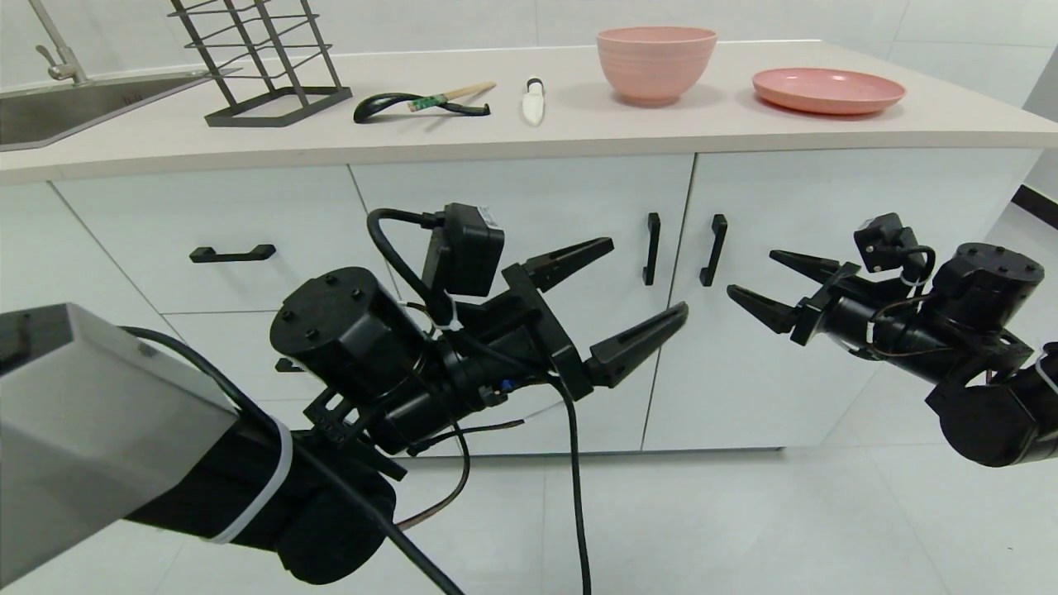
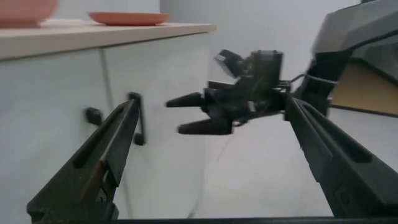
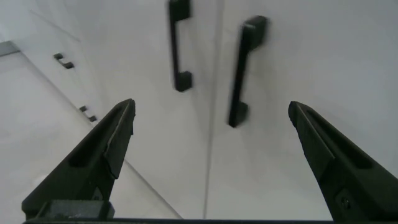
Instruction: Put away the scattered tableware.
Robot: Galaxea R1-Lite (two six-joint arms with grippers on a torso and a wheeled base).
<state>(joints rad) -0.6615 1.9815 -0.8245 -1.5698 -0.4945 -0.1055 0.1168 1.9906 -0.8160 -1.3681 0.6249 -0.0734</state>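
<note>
Bowl [image 1: 656, 62], plate [image 1: 828, 89] and black spoon [image 1: 382, 104] lie on the desk [image 1: 950, 116], above and beyond the jaws. Left jaws and right jaws gape wide, empty; best raise them over the desk edge before reaching.

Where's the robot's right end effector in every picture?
Head view: the right end effector is on the right, open, in front of the white cabinet doors.
Left wrist view: the right end effector is mid-picture, out from the cabinet doors.
Right wrist view: the right end effector is in the foreground, fingers spread.
Shared landmark: the black vertical door handles.
</note>
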